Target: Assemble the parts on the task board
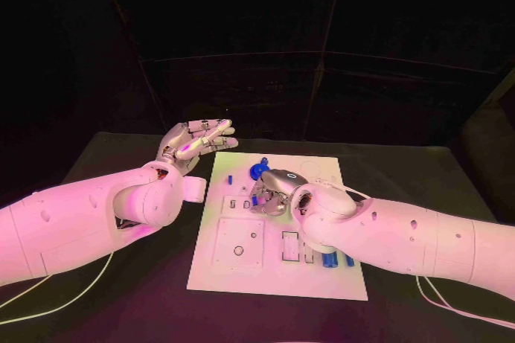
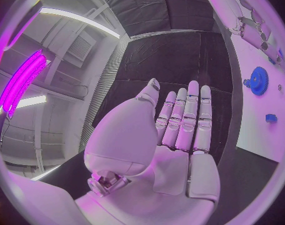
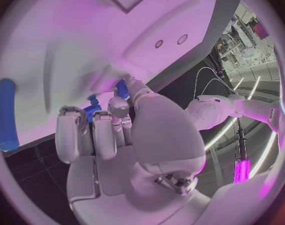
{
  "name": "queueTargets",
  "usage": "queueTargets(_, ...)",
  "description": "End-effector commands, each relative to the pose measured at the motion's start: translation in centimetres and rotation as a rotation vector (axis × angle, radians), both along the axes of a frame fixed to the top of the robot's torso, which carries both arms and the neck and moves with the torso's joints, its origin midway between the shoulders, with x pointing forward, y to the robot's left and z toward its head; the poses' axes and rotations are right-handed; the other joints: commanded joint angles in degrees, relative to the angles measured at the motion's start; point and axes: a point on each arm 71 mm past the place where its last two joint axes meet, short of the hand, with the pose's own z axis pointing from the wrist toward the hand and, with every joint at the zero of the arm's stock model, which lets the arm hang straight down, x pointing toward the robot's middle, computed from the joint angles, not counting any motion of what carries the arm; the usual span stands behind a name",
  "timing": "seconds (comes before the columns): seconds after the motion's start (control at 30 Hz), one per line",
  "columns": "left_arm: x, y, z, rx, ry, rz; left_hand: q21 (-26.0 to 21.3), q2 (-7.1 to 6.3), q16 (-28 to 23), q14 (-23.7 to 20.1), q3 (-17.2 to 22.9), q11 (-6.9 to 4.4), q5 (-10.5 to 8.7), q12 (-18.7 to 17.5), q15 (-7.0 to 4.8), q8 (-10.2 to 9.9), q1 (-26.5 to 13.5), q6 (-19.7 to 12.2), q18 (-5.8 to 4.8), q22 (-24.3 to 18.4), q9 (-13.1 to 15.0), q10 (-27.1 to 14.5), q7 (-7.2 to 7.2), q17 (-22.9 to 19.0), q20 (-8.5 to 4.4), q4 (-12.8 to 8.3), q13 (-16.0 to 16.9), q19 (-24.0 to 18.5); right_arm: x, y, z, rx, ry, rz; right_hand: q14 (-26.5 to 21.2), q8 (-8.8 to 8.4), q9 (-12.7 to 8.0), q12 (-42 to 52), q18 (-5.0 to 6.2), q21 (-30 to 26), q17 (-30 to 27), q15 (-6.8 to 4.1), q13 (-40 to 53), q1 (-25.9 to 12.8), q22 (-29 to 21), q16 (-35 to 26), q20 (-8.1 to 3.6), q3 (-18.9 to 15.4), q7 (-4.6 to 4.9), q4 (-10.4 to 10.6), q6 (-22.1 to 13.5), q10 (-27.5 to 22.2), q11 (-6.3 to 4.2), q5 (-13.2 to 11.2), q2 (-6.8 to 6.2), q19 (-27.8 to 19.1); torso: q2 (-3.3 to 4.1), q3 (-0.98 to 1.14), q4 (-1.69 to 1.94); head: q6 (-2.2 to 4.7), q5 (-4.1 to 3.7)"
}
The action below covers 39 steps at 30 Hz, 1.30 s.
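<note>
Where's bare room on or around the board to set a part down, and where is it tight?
Free: the bare table left of the task board, under the raised, empty left hand, and the board's far right corner. Crowded: the board's far middle, where the right hand works beside the blue gear.

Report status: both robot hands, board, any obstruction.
Left robot hand open, flat, raised beside the task board, holding nothing. Right robot hand curled down on the board by the blue gear; grasp cannot be confirmed. Nothing seen blocking.
</note>
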Motion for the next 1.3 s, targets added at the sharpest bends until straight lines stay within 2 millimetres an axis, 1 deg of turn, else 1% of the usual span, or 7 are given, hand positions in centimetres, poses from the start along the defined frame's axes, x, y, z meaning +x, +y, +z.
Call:
queueTargets(0.03, 0.0, -0.1, 0.2, -0.005, -0.008, -0.010, 0.02, -0.09, -0.35, 0.09, -0.02, 0.16, -0.08, -0.15, 0.11, -0.31, 0.39, 0.16, 0.83, -0.06, -0.09, 0.12, 0.12, -0.05, 0.14, -0.26, -0.09, 0.33, 0.0, -0.1, -0.2, -0.020, 0.005, -0.010, 3.69, -0.33, 0.02, -0.30, -0.52, -0.25, 3.70, 0.42, -0.11, -0.07, 3.50, -0.31, 0.28, -0.53, 0.06, 0.00, -0.61, -0.42, 0.14, -0.12, -0.64, -0.18, 0.01, -0.02, 0.05, -0.04, -0.01)
queueTargets(0.57, 0.0, -0.1, 0.1, -0.004, -0.006, -0.009, 0.02, -0.09, -0.35, 0.09, -0.02, 0.16, -0.08, -0.15, 0.11, -0.31, 0.39, 0.16, 0.83, -0.06, -0.09, 0.12, 0.12, -0.05, 0.14, -0.26, -0.09, 0.33, -0.1, 0.0, -0.1, -0.007, -0.007, -0.005, 3.67, -0.42, 0.09, -0.54, -0.47, -0.39, 3.66, 0.60, -0.30, -0.18, 3.29, -0.39, 0.46, -1.66, 0.24, 0.43, -1.66, -0.78, 0.35, -0.17, -1.10, -0.34, 0.03, 0.01, -0.03, -0.09, -0.01)
queueTargets(0.67, 0.0, -0.1, 0.1, -0.004, -0.006, -0.009, 0.02, -0.09, -0.35, 0.09, -0.02, 0.16, -0.08, -0.15, 0.11, -0.31, 0.39, 0.16, 0.83, -0.06, -0.09, 0.12, 0.12, -0.05, 0.14, -0.26, -0.09, 0.33, -0.2, 0.1, 0.2, 0.016, -0.025, 0.000, 3.67, -0.45, 0.10, -0.46, -0.46, -0.43, 3.67, 0.69, -0.23, -0.37, 3.26, -0.41, 0.55, -2.44, 0.34, 0.77, -2.24, -0.84, 0.44, -0.02, -1.45, -0.37, 0.02, 0.00, 0.00, -0.09, -0.07)
queueTargets(0.73, 0.0, -0.1, 0.1, -0.004, -0.006, -0.009, 0.02, -0.09, -0.35, 0.09, -0.02, 0.16, -0.08, -0.15, 0.11, -0.31, 0.39, 0.16, 0.83, -0.06, -0.09, 0.12, 0.12, -0.05, 0.14, -0.26, -0.09, 0.33, -0.3, 0.2, 0.4, 0.041, -0.047, 0.006, 3.68, -0.57, 0.04, -0.22, -0.48, -0.42, 3.72, 0.82, -0.05, -0.59, 3.32, -0.40, 0.65, -3.57, 0.54, 1.19, -3.31, -0.79, 0.62, 0.39, -1.96, -0.32, 0.00, -0.01, 0.01, -0.07, -0.13)
queueTargets(0.93, 0.0, -0.1, 0.1, -0.004, -0.006, -0.010, -0.03, -0.11, -0.42, 0.05, -0.01, 0.21, -0.09, -0.26, 0.14, -0.40, 0.38, 0.07, 0.82, -0.10, -0.10, 0.04, 0.17, -0.09, 0.16, -0.35, -0.10, 0.30, -0.6, 0.2, 1.0, 0.097, -0.098, 0.019, 3.65, -0.42, 0.10, -0.20, -0.47, -0.48, 3.62, 1.25, -0.12, -0.23, 3.31, -0.52, 1.06, -6.94, 1.07, 2.67, -5.58, -1.09, 1.10, 0.89, -2.46, -0.32, 0.00, 0.04, 0.03, 0.05, -0.14)
queueTargets(1.1, 0.0, -0.1, 0.1, -0.003, -0.005, -0.009, -0.03, -0.12, -0.42, 0.05, -0.01, 0.20, -0.09, -0.27, 0.14, -0.41, 0.40, 0.06, 0.82, -0.11, -0.10, 0.03, 0.17, -0.09, 0.16, -0.36, -0.10, 0.30, -0.7, -0.1, 1.4, 0.130, -0.130, 0.020, 3.65, -0.19, 0.19, -0.06, -0.45, -0.51, 3.61, 1.33, -0.05, 0.46, 3.30, -0.56, 1.18, -8.69, 1.12, 3.54, -5.83, -1.14, 1.17, 1.59, -2.22, -0.33, 0.00, 0.03, 0.04, 0.08, -0.08)
queueTargets(1.3, 0.1, 0.0, 0.1, -0.002, -0.002, -0.009, -0.04, -0.15, -0.44, 0.08, 0.03, 0.20, -0.08, -0.31, 0.14, -0.45, 0.51, 0.04, 0.83, -0.13, -0.10, 0.02, 0.14, -0.10, 0.17, -0.50, -0.10, 0.31, -1.2, -0.5, 1.8, 0.153, -0.153, 0.033, 3.67, -0.01, 0.25, 0.08, -0.47, -0.49, 3.69, 1.32, 0.05, 1.16, 3.39, -0.54, 1.20, -9.24, 1.07, 3.77, -5.71, -1.11, 1.14, 1.90, -1.80, -0.27, -0.06, 0.03, -0.06, 0.49, -0.15)
